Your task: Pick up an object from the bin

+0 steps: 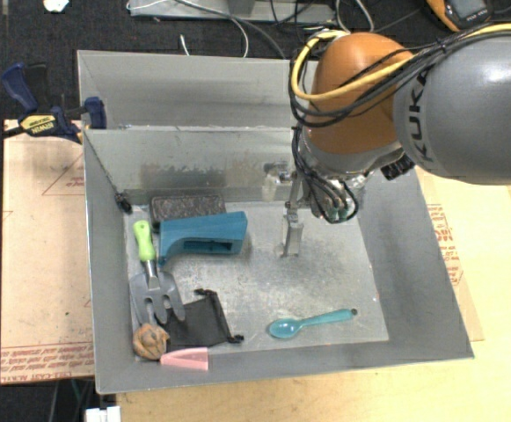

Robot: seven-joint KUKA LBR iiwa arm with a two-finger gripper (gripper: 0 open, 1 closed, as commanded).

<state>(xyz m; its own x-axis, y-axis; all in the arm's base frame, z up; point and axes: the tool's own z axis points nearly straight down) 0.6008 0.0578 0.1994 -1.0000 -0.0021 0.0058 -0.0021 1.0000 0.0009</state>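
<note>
Several loose things crowd the left of your grey metal bin (193, 90): a blue plastic block (204, 236), a green-handled metal utensil (144, 243) and a pink wedge (186, 358). Your tool (288, 250) hangs above bare floor mid-frame; you cannot tell whether it is released or clenched. Nearest it are the blue block, at its left, and a turquoise plastic spoon (311, 322) below.

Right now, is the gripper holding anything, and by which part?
Nothing is held. The gripper hangs over bare bin floor, right of the blue block.
</note>
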